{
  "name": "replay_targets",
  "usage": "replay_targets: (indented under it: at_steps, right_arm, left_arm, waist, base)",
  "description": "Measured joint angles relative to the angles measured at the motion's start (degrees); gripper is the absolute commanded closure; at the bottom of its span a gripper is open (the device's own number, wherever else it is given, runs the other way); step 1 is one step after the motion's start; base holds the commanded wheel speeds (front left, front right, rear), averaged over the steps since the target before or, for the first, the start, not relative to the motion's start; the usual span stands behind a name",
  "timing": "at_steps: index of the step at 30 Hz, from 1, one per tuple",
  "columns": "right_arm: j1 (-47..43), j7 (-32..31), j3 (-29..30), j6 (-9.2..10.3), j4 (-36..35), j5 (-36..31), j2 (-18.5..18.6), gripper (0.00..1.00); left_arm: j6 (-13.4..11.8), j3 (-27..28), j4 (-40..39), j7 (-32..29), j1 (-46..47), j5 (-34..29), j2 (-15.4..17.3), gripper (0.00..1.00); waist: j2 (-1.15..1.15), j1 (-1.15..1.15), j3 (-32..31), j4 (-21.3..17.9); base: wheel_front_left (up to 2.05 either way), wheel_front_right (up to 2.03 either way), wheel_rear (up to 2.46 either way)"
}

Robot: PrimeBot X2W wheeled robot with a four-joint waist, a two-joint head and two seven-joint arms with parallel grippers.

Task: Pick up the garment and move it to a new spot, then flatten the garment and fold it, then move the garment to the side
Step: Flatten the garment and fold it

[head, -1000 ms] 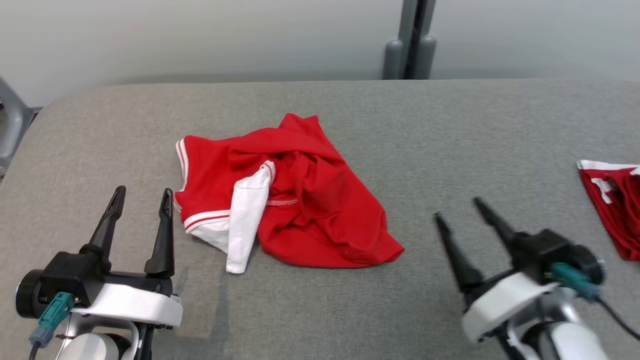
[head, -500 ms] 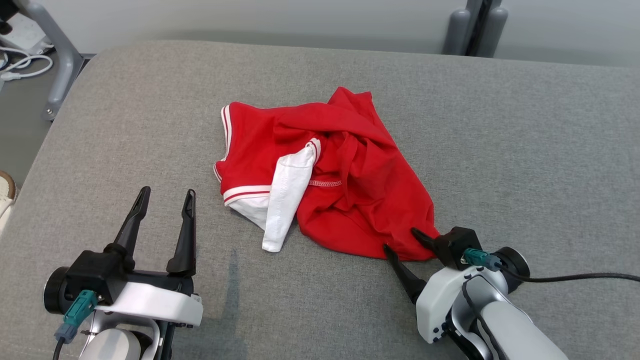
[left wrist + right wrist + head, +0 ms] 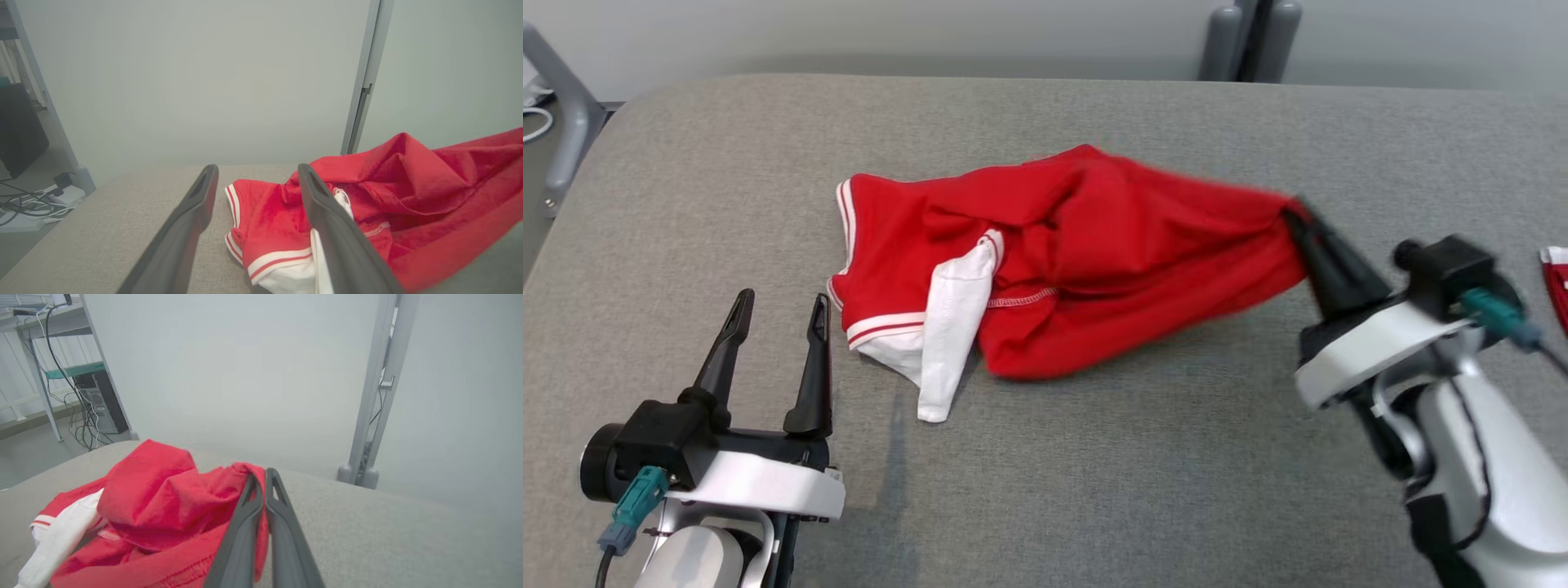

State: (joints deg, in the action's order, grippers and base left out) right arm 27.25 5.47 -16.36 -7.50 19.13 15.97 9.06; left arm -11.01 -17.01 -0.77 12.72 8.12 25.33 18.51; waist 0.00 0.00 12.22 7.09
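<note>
The red garment (image 3: 1078,245) lies across the middle of the grey worktop (image 3: 1094,474) in the head view. It is crumpled, and its right corner is drawn out toward the right of the frame and raised off the surface. That stretched part is blurred. Its left part rests on the worktop, where a white-striped hem runs along the left edge. A white sleeve (image 3: 947,335) folds over the front and points toward the lower middle of the frame.

The right hand (image 3: 1294,214) sits at the right of the frame. Its 2 dark fingers are pressed together and pinch the garment's drawn-out corner at their tips. In the right wrist view these fingers (image 3: 245,522) rise from the bottom middle, closed tight. Red cloth is caught at their tips and bunches to their left.

The left hand (image 3: 782,298) is at the lower left of the head view, with its 2 fingers spread and nothing between them. Its right fingertip is just beside the garment's striped hem, and I cannot tell whether the 2 touch. In the left wrist view the spread fingers (image 3: 192,220) frame the striped hem. The raised red cloth runs off the right edge of that frame.

A second piece of red and white cloth (image 3: 1556,278) shows at the right edge of the head view, well apart from the garment. A grey post (image 3: 1250,41) stands behind the worktop at the upper right.
</note>
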Motion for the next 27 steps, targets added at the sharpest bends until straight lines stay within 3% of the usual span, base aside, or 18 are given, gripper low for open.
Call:
replay_targets:
  at_steps: [5,9,14,19,20,21,27]
  right_arm:
    - [-1.51,-2.13,8.0,0.0,-10.82,-0.66,0.54,1.0]
    - [-8.26,-6.66,14.66,0.0,-15.96,1.15,-0.12,1.0]
    - [-14.27,-7.22,19.74,0.0,-12.04,2.52,-1.47,1.0]
    - [-14.54,-3.93,21.11,0.0,-2.68,3.46,-2.03,1.0]
    - [-14.2,-2.86,21.48,0.0,-0.67,4.17,-2.31,0.65]
    - [-13.62,-2.15,21.4,0.01,1.13,4.82,-2.46,0.02]
    - [-10.79,2.71,20.75,0.0,6.79,6.17,-2.41,0.0]
  left_arm:
    - [-0.16,0.22,-0.41,-0.09,0.04,0.0,0.41,0.0]
    - [-0.23,-0.12,-0.49,-0.16,0.08,0.02,0.4,0.0]
    - [-0.21,-0.41,-0.43,-0.34,0.19,0.12,0.41,0.0]
    - [-0.14,-0.56,-0.4,-0.6,0.75,0.29,0.77,0.0]
    - [-0.14,-0.63,-0.38,-0.68,0.75,0.29,0.83,0.0]
    - [-0.14,-0.69,-0.4,-0.7,0.75,0.29,0.87,0.0]
    - [-0.18,-1.02,-0.71,-1.19,0.77,0.3,1.01,0.0]
  waist:
    - [0.0,0.0,-0.04,-1.82]
    - [0.0,0.0,-0.01,-2.86]
    - [0.0,0.0,0.45,-3.24]
    - [0.0,0.0,1.1,-3.93]
    - [0.0,0.0,1.12,-4.08]
    - [0.0,0.0,1.1,-4.23]
    - [0.0,0.0,1.01,-4.92]
  base:
    - [0.0,0.0,0.0]
    - [0.0,0.0,0.0]
    - [0.0,0.0,0.0]
    - [0.0,0.0,0.0]
    - [0.0,0.0,0.0]
    - [0.0,0.0,0.0]
    - [0.0,0.0,0.0]
